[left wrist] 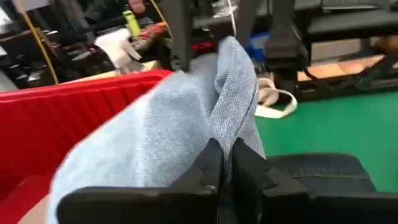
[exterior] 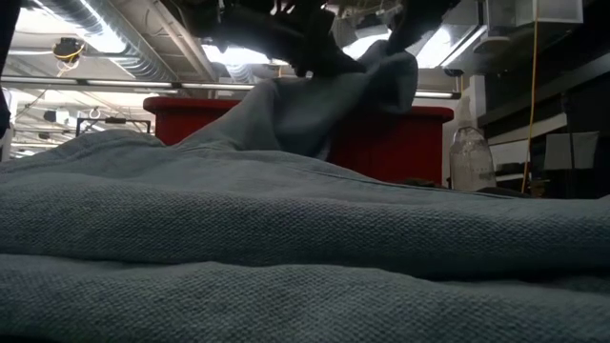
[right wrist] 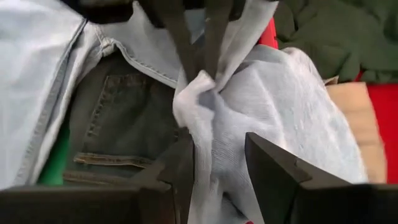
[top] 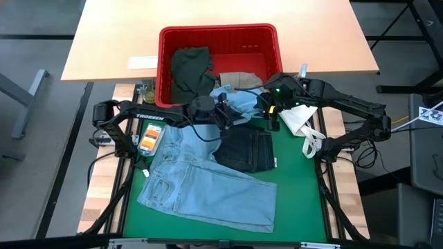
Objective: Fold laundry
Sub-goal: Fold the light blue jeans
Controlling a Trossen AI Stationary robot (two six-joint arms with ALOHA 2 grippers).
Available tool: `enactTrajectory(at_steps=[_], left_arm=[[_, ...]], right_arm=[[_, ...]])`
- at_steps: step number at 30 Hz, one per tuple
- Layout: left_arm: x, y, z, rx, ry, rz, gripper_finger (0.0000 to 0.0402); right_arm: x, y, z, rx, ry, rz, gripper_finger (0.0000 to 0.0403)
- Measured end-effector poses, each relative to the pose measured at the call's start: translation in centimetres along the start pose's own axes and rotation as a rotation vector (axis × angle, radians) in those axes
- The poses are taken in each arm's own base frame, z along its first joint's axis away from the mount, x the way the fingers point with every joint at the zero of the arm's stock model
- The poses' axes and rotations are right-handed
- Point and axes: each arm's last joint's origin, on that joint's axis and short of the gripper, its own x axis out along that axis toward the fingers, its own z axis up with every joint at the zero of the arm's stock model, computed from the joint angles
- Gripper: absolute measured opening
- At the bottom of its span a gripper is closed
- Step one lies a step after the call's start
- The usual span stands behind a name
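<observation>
A light blue garment (top: 237,101) is bunched up above the near rim of the red basket (top: 163,69), with both grippers at it. My left gripper (top: 227,116) reaches in from the table's left and is shut on it. My right gripper (top: 267,105) comes from the right and is open around the same bunch. Light blue jeans (top: 201,181) lie spread on the green mat. Dark navy jeans (top: 246,149) lie folded beside them. A dark olive piece (top: 190,69) and a beige piece (top: 242,79) rest inside the basket. My left gripper pinches a gathered fold of the light blue garment (right wrist: 200,84) between its two fingertips, coming nearly level from the table's left. The cloth stands raised clear of the mat there and drapes down behind the fingers (left wrist: 155,137). My right gripper has a thick bunch of the same garment (right wrist: 217,155) between its two fingers, slanting down from the right. Several layers are gathered there. The cloth hangs from my left gripper and falls away toward the pile (exterior: 257,114).
A small white cloth (top: 297,119) lies on the mat under the right arm. An orange object (top: 149,140) sits at the mat's left edge. The basket's wall stands just behind both grippers. A wooden table top (top: 111,41) lies beyond.
</observation>
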Motion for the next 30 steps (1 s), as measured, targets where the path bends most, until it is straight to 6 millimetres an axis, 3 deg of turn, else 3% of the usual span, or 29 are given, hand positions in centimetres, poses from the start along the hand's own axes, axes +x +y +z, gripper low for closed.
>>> enactTrajectory(at_steps=[8, 13, 19, 30], left_arm=[[-2.3, 0.7, 3.6, 0.004, -0.059, 0.017, 0.0006], [-5.0, 2.2, 5.3, -0.004, -0.048, 0.082, 0.0006], [-8.2, 3.5, 7.4, -0.017, -0.111, 0.155, 0.0006], [-11.6, 4.6, 9.2, -0.02, -0.177, 0.247, 0.0006]], right_arm=[[-0.2, -0.2, 0.4, -0.24, -0.015, -0.053, 0.014], [-2.5, -0.8, 1.8, -0.339, -0.04, -0.165, 0.014], [-5.3, -1.2, 3.1, -0.336, -0.088, -0.252, 0.014], [-3.5, -0.8, 1.9, -0.154, -0.033, -0.161, 0.014]])
